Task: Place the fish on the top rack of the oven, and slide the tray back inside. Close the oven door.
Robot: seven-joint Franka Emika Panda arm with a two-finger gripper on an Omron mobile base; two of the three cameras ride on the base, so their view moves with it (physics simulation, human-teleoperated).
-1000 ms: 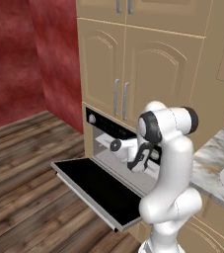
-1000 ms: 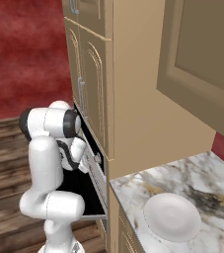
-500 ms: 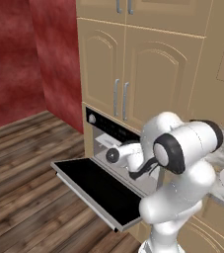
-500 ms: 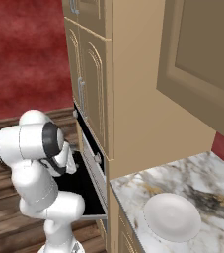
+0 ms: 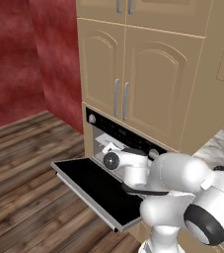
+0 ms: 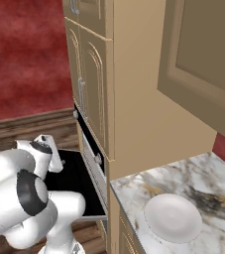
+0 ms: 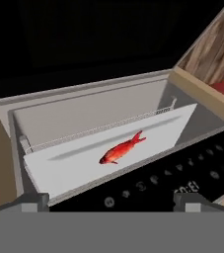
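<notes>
Red-orange fish (image 7: pixel 122 148) lies on the grey tray (image 7: pixel 74 160) inside the oven (image 5: pixel 114 134) cavity. Gripper (image 7: pixel 111 200) hangs in front, jaws spread wide, holding nothing; oven door (image 5: pixel 94 188) looks fully dropped open.

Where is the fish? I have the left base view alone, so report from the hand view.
Observer: The fish lies on the grey tray in the oven cavity, nothing touching it.
Operator: Report the claw.
Observer: The claw is open and empty, with its tips wide apart and short of the fish.
Operator: Check the counter in the right base view.
Observer: A round white plate sits on the marble counter with nothing on it.
</notes>
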